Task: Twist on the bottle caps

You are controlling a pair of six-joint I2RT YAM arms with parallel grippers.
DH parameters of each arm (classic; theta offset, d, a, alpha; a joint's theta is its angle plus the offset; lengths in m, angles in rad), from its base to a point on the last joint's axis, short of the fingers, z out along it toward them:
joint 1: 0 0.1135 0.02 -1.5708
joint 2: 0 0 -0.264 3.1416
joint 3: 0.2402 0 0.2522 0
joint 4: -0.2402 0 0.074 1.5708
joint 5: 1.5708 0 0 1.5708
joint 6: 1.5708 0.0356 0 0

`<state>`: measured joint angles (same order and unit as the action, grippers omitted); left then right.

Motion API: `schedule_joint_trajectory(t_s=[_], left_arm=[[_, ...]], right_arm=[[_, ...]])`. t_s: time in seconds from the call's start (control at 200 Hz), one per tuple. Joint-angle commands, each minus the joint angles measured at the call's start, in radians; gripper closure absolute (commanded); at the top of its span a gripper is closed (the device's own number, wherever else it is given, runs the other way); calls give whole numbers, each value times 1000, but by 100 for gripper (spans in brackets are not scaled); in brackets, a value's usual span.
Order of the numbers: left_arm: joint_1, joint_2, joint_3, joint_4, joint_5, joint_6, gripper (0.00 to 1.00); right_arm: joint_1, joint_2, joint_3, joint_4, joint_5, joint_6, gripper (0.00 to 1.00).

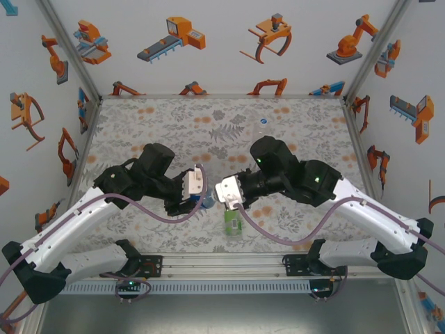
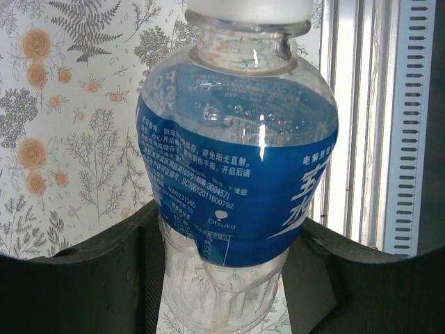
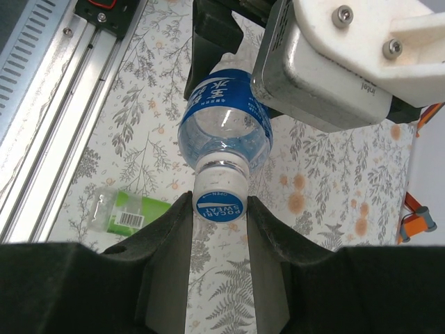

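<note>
Top view: left gripper (image 1: pixel 197 189) and right gripper (image 1: pixel 229 196) meet tip to tip, with the blue bottle (image 1: pixel 207 202) between them. The green bottle (image 1: pixel 233 223) lies just beside the right fingers.

Left wrist: left gripper (image 2: pixel 226 282) is clamped on the blue bottle (image 2: pixel 236 160), with the cap (image 2: pixel 250 10) at the end far from the fingers.

Right wrist: right gripper (image 3: pixel 219 210) is pinched on the cap (image 3: pixel 220 200), which is seated on the neck. Probably mid-tightening on this bottle. Can't tell whether the green bottle (image 3: pixel 135 212) is capped. The other bottles likely remain.

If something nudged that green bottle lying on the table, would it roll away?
Probably: the green bottle lies on its side and looks round. Small clear plastic, so likely light and easily shoved, and it would probably dent rather than break.
</note>
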<state>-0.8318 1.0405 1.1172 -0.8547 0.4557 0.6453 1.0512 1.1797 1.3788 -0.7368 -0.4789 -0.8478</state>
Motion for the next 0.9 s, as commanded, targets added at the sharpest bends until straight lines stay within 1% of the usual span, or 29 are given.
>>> schedule_joint_trajectory(t_s=[0.0, 0.23, 0.305, 0.411, 0.666, 0.771, 0.896], left_arm=[[-7, -9, 33, -2, 55, 34, 100], [-7, -16, 30, 15, 85, 48, 100], [-9, -28, 20, 32, 94, 53, 100], [-9, -52, 5, 62, 91, 56, 100], [-9, -87, -35, 123, 78, 45, 100], [-9, -92, -46, 144, 71, 40, 100], [-9, -85, -47, 162, 40, 42, 100]], right_arm=[[8, 27, 24, -7, -29, -28, 100], [9, 51, 19, -22, -61, -13, 100], [8, 47, 4, 5, -52, 26, 100], [8, 37, -21, 58, -29, 124, 100], [9, -13, -127, 222, 16, 488, 100], [9, -38, -168, 284, 79, 686, 100], [8, -45, -180, 289, 136, 896, 100]])
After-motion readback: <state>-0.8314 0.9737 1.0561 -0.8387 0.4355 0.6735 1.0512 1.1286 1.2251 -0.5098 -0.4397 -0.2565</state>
